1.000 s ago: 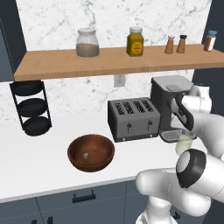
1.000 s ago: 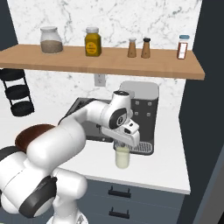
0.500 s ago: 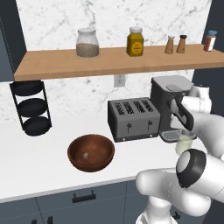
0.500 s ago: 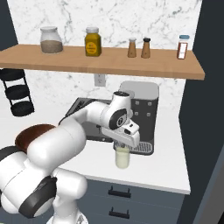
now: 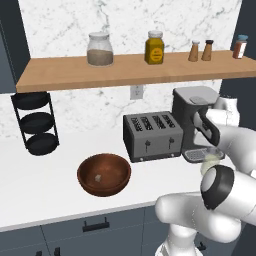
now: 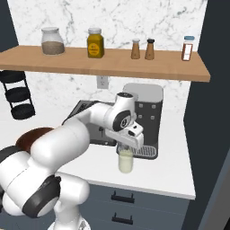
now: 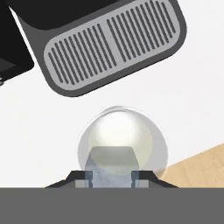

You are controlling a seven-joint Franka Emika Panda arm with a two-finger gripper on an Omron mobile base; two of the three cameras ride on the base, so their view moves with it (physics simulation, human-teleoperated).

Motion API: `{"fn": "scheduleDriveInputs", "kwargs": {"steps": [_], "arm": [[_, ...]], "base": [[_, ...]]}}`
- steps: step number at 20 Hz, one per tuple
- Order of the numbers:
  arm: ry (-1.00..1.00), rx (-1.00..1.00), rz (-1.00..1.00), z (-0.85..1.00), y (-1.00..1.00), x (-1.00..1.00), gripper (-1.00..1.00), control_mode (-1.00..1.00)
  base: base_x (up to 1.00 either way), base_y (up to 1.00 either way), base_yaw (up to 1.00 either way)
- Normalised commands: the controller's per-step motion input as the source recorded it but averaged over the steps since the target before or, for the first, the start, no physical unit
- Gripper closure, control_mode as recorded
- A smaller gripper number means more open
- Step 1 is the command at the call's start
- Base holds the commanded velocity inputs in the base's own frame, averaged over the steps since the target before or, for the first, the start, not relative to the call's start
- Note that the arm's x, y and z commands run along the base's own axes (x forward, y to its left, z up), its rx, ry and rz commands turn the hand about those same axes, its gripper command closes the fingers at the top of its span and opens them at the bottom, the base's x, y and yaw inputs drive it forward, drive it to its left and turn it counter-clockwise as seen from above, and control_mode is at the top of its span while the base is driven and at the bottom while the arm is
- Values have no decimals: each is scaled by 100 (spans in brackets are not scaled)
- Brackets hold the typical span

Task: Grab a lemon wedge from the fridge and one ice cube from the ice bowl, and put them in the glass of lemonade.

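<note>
One ice cube (image 7: 112,164) sits pinched between the narrowly parted fingers (image 7: 112,176) directly above the glass of lemonade (image 6: 126,161) on the counter (image 6: 170,175) before the coffee machine (image 6: 146,117), so releasing seems next.

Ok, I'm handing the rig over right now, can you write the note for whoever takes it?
Pincer: shut on an ice cube, right above the glass of lemonade in front of the coffee machine.
Ice bowl: left of the toaster, one more cube inside.
Done: cube picked.
Left: release it into the glass. Lemon wedge: none visible in the drink.
</note>
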Motion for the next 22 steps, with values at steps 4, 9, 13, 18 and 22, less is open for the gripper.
{"fn": "scheduleDriveInputs", "kwargs": {"steps": [4,9,13,18,22], "arm": [[-2,1,0,2,-23,0,100,-100],[-10,1,0,3,-2,0,100,-100],[-13,1,0,0,0,-10,100,-100],[-11,0,0,-2,-4,-3,100,-100],[-12,0,0,-2,-3,-15,100,-100]], "base": [[0,0,0],[0,0,0],[0,0,0],[0,0,0],[0,0,0]]}}
